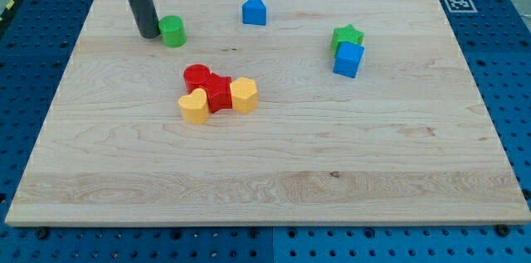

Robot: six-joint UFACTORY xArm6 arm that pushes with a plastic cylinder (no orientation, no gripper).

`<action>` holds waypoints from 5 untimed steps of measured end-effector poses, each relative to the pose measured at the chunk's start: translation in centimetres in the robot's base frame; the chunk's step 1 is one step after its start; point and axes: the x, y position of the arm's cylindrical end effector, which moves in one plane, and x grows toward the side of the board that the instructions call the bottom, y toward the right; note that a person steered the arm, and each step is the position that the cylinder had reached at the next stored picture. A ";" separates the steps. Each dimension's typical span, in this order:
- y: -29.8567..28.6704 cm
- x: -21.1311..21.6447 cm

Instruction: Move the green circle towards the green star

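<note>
Green circle [172,31] sits near the tabletop's [265,188] top-left corner, close to the top edge. My tip [150,34] stands just beside it on the side toward the left edge, touching it or nearly so; I cannot tell which. The arm carries no gripper, only the dark rod, so nothing is spread or pinched.

Well apart, toward the right edge, lies the green star [347,36], with a blue cube [348,59] pressed against its lower side. Between circle and star, near the top edge, stands a blue block with a peaked top [255,11].

Nearer the middle of the tabletop a cluster huddles together: a red circle [197,75] and a second red block [218,93] of unclear shape, flanked by a yellow heart [193,106] and a yellow hexagon [244,94], all touching. No containers show on the tabletop.
</note>
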 end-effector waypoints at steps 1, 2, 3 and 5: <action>0.1 0.0; 1.3 0.0; 3.3 0.0; 9.4 0.0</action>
